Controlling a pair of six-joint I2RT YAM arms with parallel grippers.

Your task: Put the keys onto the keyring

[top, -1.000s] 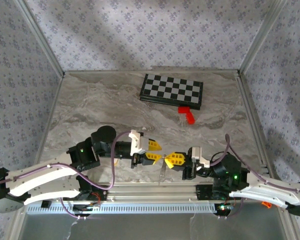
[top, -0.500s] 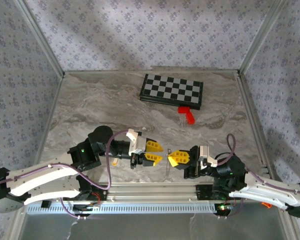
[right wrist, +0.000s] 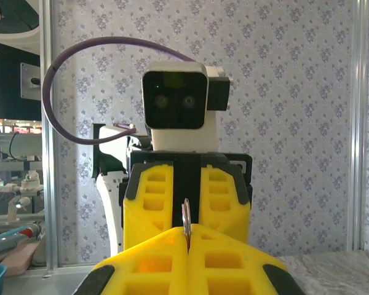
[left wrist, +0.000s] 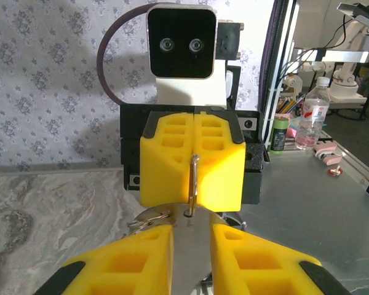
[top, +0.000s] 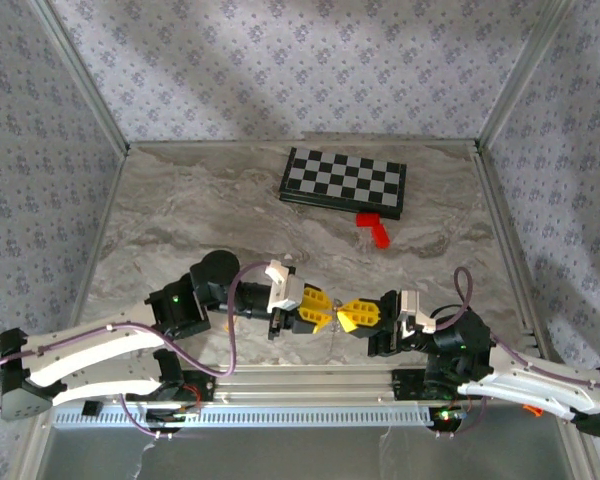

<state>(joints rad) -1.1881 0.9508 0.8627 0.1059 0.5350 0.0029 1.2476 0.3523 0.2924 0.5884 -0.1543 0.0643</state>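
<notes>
The left hand (top: 322, 316) faces the right hand (top: 344, 317), keyring (left wrist: 194, 184) between.

— How do the arms sit?
— Both fold inward and high, left gripper (top: 319, 318) and right gripper (top: 349, 316) almost tip to tip (wrists level, facing each other).
— Jaws?
— Right pressed together; left parted by a narrow gap.

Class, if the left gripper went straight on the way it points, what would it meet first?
Most likely the keyring, held edge-on in the shut fingers of the right gripper, just ahead of the left gripper; those fingers come right behind it.
</notes>
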